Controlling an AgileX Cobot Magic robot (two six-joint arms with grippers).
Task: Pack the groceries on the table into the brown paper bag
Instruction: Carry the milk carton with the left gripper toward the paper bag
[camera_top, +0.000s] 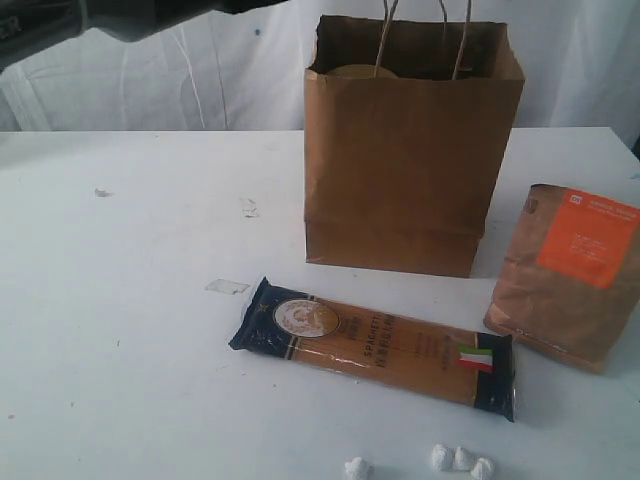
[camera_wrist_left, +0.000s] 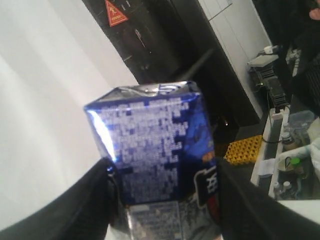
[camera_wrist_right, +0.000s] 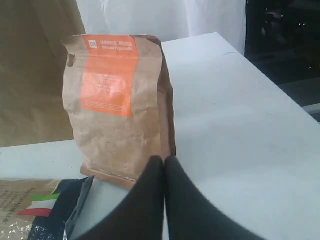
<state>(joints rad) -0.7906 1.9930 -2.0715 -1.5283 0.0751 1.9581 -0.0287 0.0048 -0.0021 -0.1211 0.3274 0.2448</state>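
My left gripper (camera_wrist_left: 164, 172) is shut on the small blue-white carton (camera_wrist_left: 150, 140), a finger pressing each side, held up in the air off the table. The brown paper bag (camera_top: 410, 170) stands upright at the back of the table (camera_top: 120, 330), and a gold lid (camera_top: 350, 70) shows just inside its rim. In front of it the long dark-blue spaghetti packet (camera_top: 375, 345) lies flat. The brown pouch with the orange label (camera_top: 570, 275) stands at the right. My right gripper (camera_wrist_right: 164, 160) is shut and empty, held well above the table short of the pouch (camera_wrist_right: 117, 105).
Small white foam-like lumps (camera_top: 460, 460) lie at the front edge. A flat paper scrap (camera_top: 227, 287) lies left of the spaghetti packet. My left arm (camera_top: 60, 25) shows dark at the top left. The table's right edge (camera_wrist_right: 280, 95) runs beyond the pouch.
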